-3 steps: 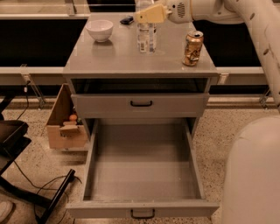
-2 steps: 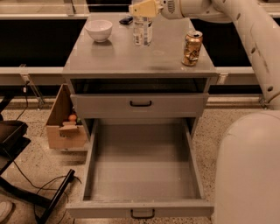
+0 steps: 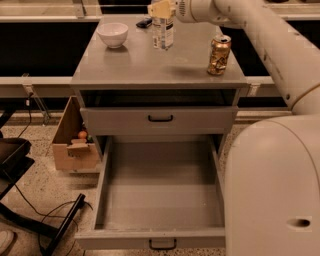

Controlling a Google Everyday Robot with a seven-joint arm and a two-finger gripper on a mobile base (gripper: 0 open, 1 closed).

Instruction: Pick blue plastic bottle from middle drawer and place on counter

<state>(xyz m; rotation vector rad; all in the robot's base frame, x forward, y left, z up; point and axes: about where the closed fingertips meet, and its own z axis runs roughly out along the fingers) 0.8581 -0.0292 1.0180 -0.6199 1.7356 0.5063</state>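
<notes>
The blue plastic bottle, clear with a pale label, is upright at the far middle of the counter. Its base is at or just above the surface. My gripper comes in from the upper right and is shut on the bottle's top, hiding the cap. The middle drawer is pulled fully out below, and its grey inside holds nothing. The upper drawer is shut.
A white bowl sits at the counter's far left. A gold can stands at its right side, and a dark object lies behind the bottle. A cardboard box is on the floor to the left. My white body fills the lower right.
My gripper has moved left and farther back over the counter, and the bottle has moved with it, a little left and away from the can.
</notes>
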